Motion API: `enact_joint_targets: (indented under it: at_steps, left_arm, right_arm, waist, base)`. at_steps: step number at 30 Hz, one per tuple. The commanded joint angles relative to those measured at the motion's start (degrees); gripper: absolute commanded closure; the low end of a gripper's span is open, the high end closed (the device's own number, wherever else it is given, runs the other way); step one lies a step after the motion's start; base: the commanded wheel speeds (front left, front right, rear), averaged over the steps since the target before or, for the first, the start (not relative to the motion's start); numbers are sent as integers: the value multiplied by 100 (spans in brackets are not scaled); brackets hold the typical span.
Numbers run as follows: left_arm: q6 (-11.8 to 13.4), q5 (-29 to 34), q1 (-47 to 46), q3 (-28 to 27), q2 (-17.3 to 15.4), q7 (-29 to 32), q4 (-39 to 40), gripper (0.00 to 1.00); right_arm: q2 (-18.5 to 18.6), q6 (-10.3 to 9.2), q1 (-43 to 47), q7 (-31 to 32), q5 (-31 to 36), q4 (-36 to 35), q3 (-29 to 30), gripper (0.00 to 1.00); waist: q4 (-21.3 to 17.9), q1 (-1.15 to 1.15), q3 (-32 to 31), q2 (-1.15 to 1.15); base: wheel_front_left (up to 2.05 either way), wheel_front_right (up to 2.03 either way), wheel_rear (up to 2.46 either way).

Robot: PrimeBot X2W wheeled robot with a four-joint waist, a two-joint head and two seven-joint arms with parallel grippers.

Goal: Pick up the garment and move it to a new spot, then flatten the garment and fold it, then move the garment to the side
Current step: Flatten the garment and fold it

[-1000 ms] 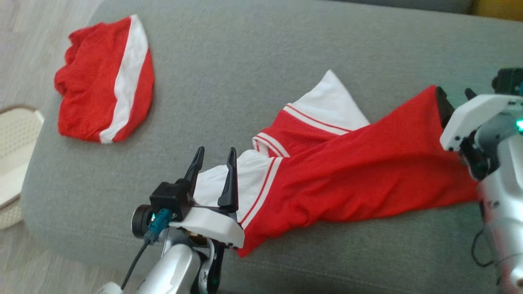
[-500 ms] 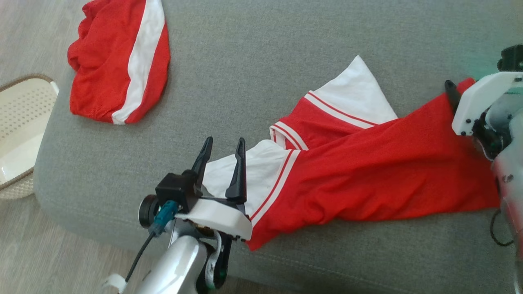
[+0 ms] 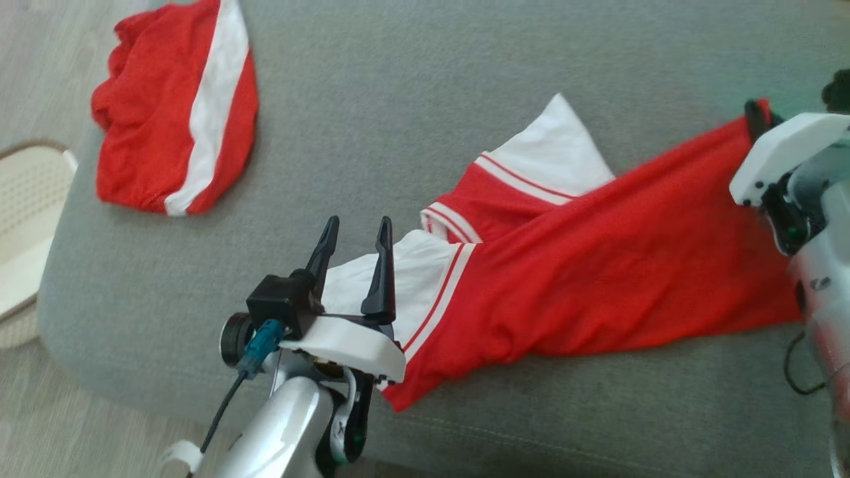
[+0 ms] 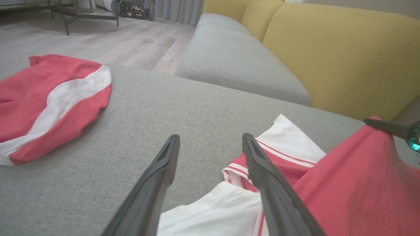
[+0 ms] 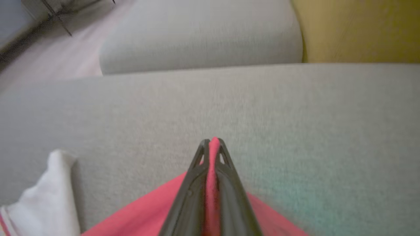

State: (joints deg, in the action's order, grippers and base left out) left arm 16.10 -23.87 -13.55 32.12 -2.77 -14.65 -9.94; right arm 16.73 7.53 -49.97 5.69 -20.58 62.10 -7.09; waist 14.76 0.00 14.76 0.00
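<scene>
Garment [image 3: 597,265]: red mesh jersey, white sleeves trimmed with red-white stripes, lying rumpled along the grey cushion's [image 3: 398,99] front edge. Right gripper [image 5: 213,144]: jaws pinched tight on its red corner, towards the right edge. Left gripper [image 3: 357,222]: jaws spread wide above a white sleeve, gripping nothing.

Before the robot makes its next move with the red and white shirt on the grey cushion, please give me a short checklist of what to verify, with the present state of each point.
1. Right gripper shut on the red edge of the shirt: ok.
2. Left gripper shut on the white sleeve: not ok, its jaws stand open over it.
3. Left gripper touching the white sleeve: cannot tell.
4. Shirt lying flat: not ok, it is bunched and creased.
5. Bare cushion between the shirt and the other red garment: ok.
</scene>
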Motion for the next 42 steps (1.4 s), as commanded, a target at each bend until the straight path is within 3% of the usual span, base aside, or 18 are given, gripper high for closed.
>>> enact_joint_targets:
  at_steps: [1, 9, 16, 24, 32, 33, 34, 42]
  left_arm:
    - [4, -20, -146, -222, -11, -35, 139, 0]
    - [-72, 49, 62, -405, -11, -35, 28, 0]
    - [-104, 93, 410, -672, -10, -35, -7, 0]
    - [-140, 104, 750, -902, -10, -35, 83, 0]
    - [-187, 89, 761, -892, -10, -35, 96, 0]
    - [-187, 88, 760, -887, -10, -35, 90, 0]
    - [-190, 89, 761, -881, -10, -35, 82, 0]
    - [-229, 97, 766, -863, -10, -35, 8, 0]
  right_arm:
    - [-47, -4, -193, -124, -49, -224, -67, 100]
    - [-21, -4, 372, -1057, -703, -924, -231, 100]
    - [126, -4, 1619, -1197, -987, -2056, -404, 100]
    - [12, -4, 3802, -418, -733, -3925, 294, 100]
    - [-654, -4, 5567, 721, -68, -5416, 1301, 100]
    - [-737, -4, 5679, 817, 41, -5503, 1378, 20]
    - [-816, -4, 5761, 897, 143, -5574, 1449, 0]
    - [-1252, -4, 5612, 754, 695, -6234, 1865, 0]
  waist:
    - [-137, 0, -140, 0]
    - [-731, 0, -761, 0]
    - [-1278, 0, -1341, 0]
    - [-1741, 0, -1648, 0]
    - [-1883, 0, -1632, 0]
    - [-1892, 0, -1632, 0]
    - [-1897, 0, -1634, 0]
    - [-1857, 0, -1652, 0]
  base:
    - [0, 0, 0]
    - [0, 0, 0]
    - [0, 0, 0]
    - [0, 0, 0]
    - [0, 0, 0]
    - [0, 0, 0]
    - [0, 0, 0]
    - [0, 0, 0]
